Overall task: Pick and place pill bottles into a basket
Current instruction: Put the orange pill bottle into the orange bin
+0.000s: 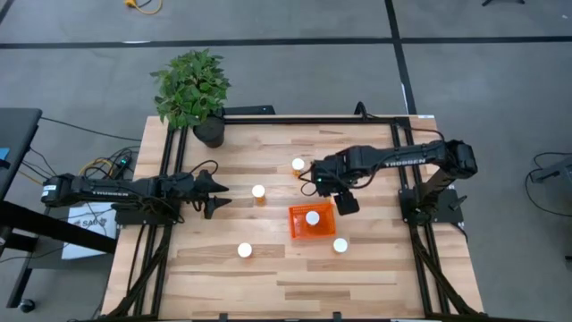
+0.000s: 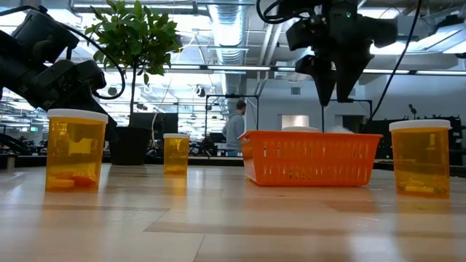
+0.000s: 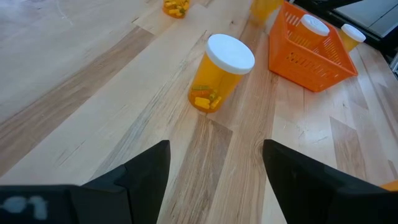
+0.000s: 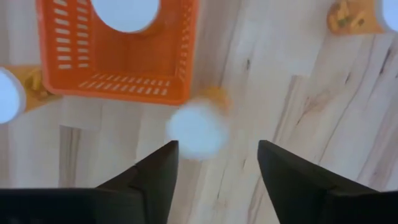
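The orange basket [image 1: 312,224] stands right of the table's middle with one white-capped pill bottle [image 1: 313,217] upright inside. Other bottles stand on the wood [image 1: 258,191], [image 1: 298,165], [image 1: 244,250], [image 1: 340,245]. My right gripper [image 2: 331,98] hangs open, fingers pointing down, just beyond the basket's far side. Below it, the right wrist view shows a blurred white cap [image 4: 196,130] beside the basket [image 4: 115,53]; I cannot tell whether that bottle stands or moves. My left gripper [image 3: 214,174] is open and low, aimed at an upright bottle [image 3: 217,71] that it does not touch.
A black pot with a leafy plant [image 1: 207,132] stands at the table's far left. My left arm lies along the left side [image 1: 134,190]. Bare wood stretches along the near edge [image 1: 295,286]. A person shows in the room far behind the table [image 2: 234,127].
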{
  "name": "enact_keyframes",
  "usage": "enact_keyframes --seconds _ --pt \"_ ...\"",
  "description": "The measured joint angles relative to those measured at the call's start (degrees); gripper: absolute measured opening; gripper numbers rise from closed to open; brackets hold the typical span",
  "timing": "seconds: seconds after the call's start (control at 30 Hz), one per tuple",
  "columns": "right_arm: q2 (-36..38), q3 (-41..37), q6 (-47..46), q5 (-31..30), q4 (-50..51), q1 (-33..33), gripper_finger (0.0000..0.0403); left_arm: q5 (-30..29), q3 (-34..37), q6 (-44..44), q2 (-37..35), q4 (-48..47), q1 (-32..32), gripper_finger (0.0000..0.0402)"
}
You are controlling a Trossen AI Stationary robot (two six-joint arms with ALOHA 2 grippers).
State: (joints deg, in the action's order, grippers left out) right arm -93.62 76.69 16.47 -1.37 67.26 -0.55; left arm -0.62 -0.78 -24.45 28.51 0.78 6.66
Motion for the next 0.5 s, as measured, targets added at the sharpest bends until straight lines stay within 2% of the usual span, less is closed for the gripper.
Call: enact_keyframes --seconds 0.3,0.5 --pt "0.0 0.0 0.28 -0.02 0.05 0.46 0.0134 0.0 0.01 0.0 0.0 0.0 0.02 0.0245" --pt "0.0 0.0 -0.11 -0.02 1.4 -0.4 0.0125 0.0 0.01 0.0 -0.01 0.0 0.02 0.0245"
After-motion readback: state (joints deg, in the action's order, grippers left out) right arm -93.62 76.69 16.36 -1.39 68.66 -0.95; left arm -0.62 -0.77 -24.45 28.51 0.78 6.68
